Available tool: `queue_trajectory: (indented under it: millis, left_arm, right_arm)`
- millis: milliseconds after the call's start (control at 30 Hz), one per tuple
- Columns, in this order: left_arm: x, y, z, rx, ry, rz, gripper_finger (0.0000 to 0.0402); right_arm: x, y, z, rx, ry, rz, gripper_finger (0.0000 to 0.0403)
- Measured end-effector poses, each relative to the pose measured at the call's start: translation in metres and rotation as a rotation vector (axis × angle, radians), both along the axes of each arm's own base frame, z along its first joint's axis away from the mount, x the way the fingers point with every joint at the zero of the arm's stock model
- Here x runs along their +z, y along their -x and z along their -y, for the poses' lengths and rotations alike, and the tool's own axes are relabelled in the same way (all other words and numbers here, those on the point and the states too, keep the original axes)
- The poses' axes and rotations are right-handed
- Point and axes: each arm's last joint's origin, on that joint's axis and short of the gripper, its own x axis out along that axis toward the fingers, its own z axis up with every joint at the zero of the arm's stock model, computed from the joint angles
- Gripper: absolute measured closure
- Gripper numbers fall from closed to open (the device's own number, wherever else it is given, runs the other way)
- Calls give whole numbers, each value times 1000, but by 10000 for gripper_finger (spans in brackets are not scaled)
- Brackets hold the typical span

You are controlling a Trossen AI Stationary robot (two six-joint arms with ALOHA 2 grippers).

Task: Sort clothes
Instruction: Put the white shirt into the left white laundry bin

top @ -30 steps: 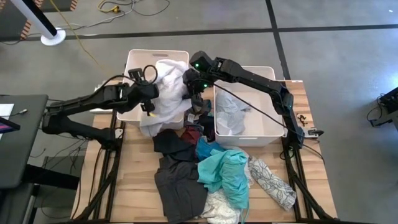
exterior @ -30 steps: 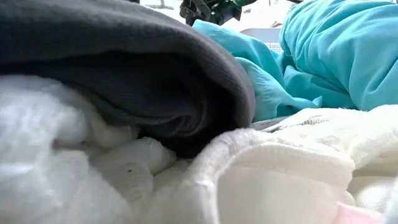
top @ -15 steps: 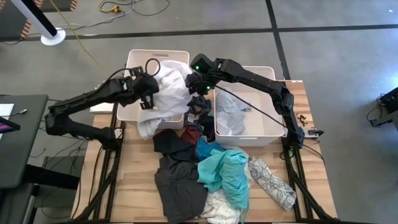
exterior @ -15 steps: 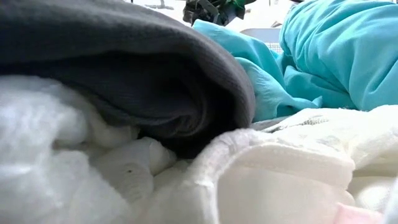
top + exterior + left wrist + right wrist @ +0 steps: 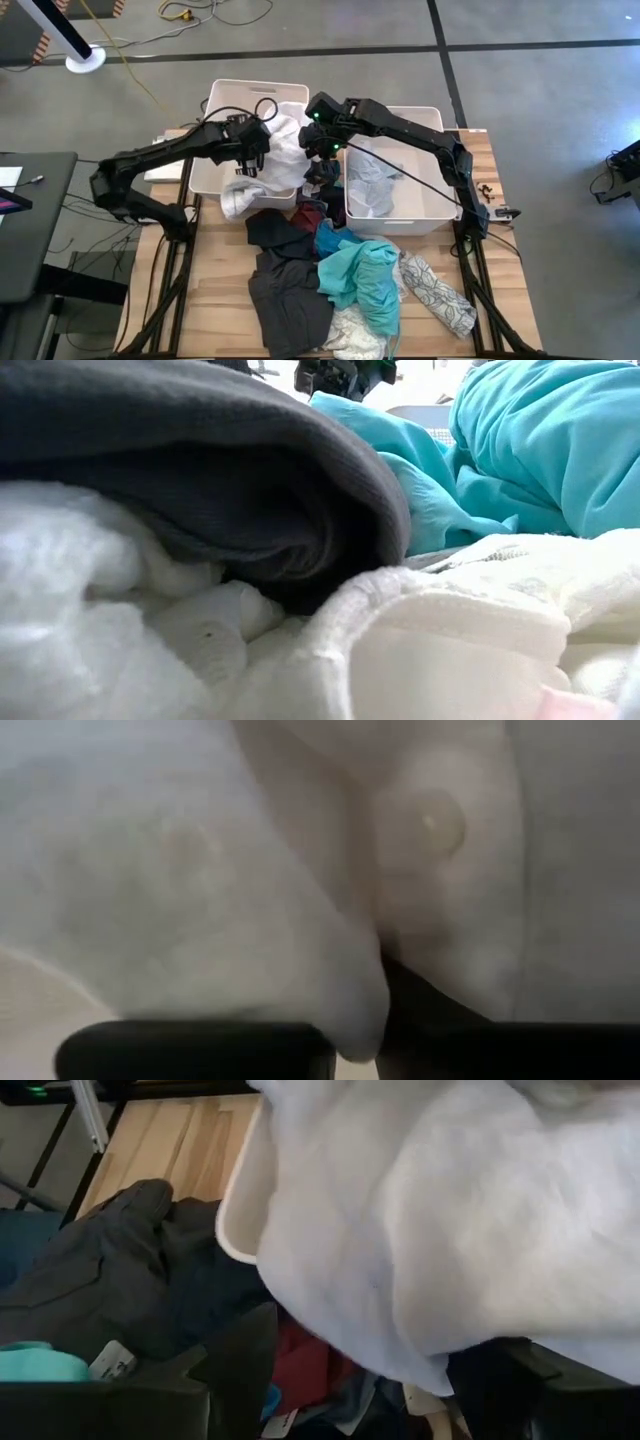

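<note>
I see my left gripper [image 5: 258, 150] over the left bin [image 5: 214, 110], fingers nearly closed, pinching the white garment [image 5: 275, 150] that drapes over the bin's rim. My right gripper [image 5: 318, 150] sits between the two bins, fingers spread wide, holding nothing. The other clothes [image 5: 340, 270] lie piled on the table [image 5: 220, 290]; a pale piece lies in the right bin [image 5: 425, 120].
</note>
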Motion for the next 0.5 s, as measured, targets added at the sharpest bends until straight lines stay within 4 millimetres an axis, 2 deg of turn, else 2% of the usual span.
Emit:
queue_trajectory:
  millis: [167, 500]
  left_arm:
    - [-8, 0, -11, 19, 45, -13, 351]
    - [-9, 7, -22, 11, 177, 80, 349]
  right_arm:
    - [16, 7, -12, 15, 22, 28, 117]
    - [53, 30, -40, 73, 67, 96, 117]
